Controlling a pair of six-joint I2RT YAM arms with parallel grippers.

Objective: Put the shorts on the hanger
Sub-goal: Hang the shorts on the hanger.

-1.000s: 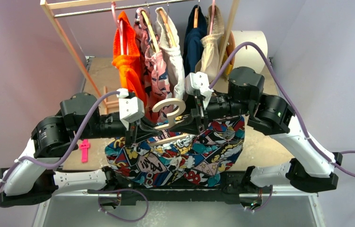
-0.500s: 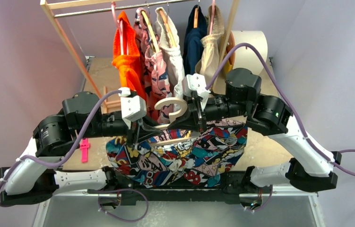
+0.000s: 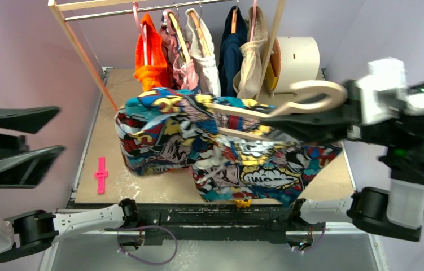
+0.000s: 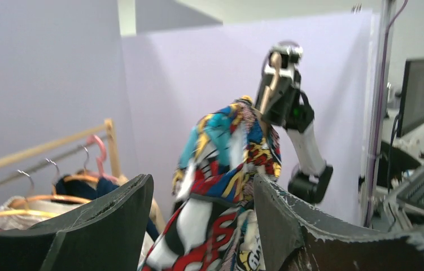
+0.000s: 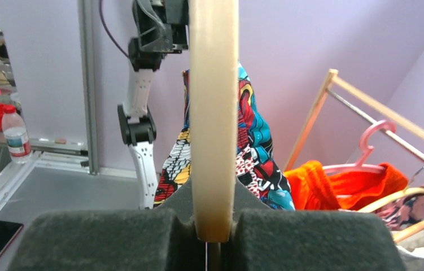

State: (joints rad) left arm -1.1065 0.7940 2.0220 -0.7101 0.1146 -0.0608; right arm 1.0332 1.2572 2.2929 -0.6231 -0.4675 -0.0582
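The comic-print shorts (image 3: 209, 141) hang draped over the pale cream hanger (image 3: 311, 93), lifted high above the table. My right gripper (image 3: 297, 116) is shut on the hanger near its hook. In the right wrist view the hanger (image 5: 213, 113) stands upright, pinched between the foam pads of that gripper (image 5: 212, 226), with the shorts (image 5: 254, 147) behind it. My left gripper (image 3: 37, 138) is at the far left, open and holding nothing, well apart from the shorts. From the left wrist view the shorts (image 4: 226, 164) dangle beyond the open left gripper (image 4: 201, 180).
A wooden rack (image 3: 85, 56) at the back carries an orange garment (image 3: 150, 70), a pink patterned one (image 3: 178, 65) and other clothes. A cream roll (image 3: 297, 56) stands at the back right. A pink clip (image 3: 101, 175) lies at the table's left.
The left gripper opened, let go and drew back to the far left. The right arm swung up and right, carrying the hanger with the shorts on it.
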